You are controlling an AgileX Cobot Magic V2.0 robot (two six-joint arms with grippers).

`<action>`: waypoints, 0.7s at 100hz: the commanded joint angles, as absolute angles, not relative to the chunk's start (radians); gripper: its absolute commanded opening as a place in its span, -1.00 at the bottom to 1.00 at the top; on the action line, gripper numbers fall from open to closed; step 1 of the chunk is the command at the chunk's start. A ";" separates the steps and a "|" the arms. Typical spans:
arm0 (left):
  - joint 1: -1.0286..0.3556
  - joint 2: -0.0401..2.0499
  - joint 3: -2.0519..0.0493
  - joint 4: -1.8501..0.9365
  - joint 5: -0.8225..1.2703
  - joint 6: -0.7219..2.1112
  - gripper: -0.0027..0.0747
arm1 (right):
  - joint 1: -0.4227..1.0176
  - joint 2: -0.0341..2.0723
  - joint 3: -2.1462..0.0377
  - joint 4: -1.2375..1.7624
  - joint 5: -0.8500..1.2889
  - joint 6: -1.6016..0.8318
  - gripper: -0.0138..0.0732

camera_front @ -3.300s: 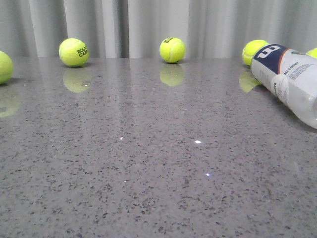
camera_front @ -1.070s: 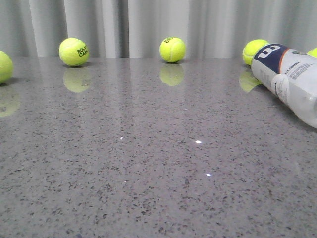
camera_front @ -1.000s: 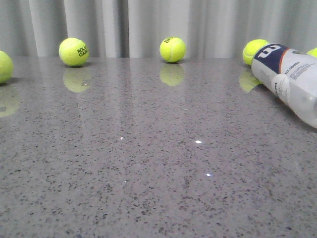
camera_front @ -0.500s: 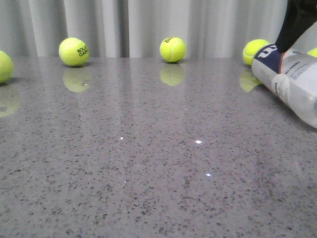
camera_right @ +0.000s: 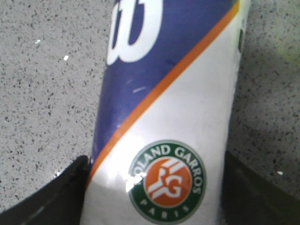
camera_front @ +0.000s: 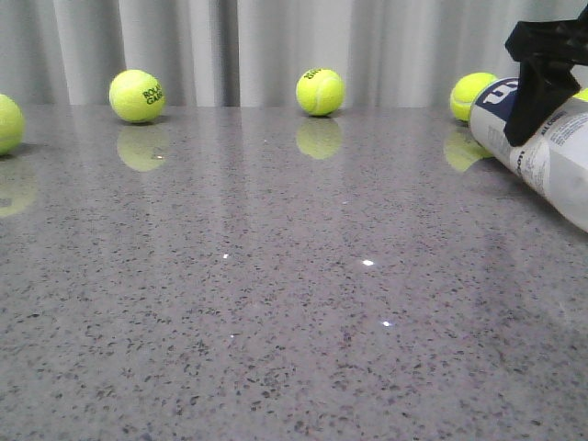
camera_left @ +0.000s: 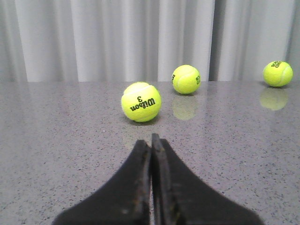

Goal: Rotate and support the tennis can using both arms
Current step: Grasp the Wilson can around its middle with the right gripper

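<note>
The tennis can lies on its side at the far right of the grey table, its navy end with the white W toward the curtain. My right gripper has come down over that end. In the right wrist view the can fills the space between the two black fingers, which stand open on either side of it, very close to its walls. My left gripper is shut with nothing in it, low over the table and out of the front view.
Yellow-green tennis balls sit along the back edge: one at left, one in the middle, one just behind the can, another at the far left. A Wilson ball lies just ahead of the left gripper.
The right gripper came into view from above and dropped over the can's navy end. The can and the balls stayed in place.
</note>
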State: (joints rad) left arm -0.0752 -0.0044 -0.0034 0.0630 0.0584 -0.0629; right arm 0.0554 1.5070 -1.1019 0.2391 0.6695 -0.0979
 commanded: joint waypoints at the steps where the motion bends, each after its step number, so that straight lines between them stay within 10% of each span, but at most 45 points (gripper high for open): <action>1: -0.075 -0.041 0.043 0.063 -0.022 -0.063 -0.99 | 0.057 1.470 -1.136 0.250 0.643 -0.110 0.06; 70: -0.075 -0.041 0.043 0.063 -0.022 -0.063 -0.99 | 0.350 1.486 -1.421 0.251 0.818 -1.017 -0.01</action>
State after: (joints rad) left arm -0.0752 -0.0044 -0.0034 0.0630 0.0584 -0.0629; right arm 0.3170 1.5091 -1.3835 0.2391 0.8757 -0.9128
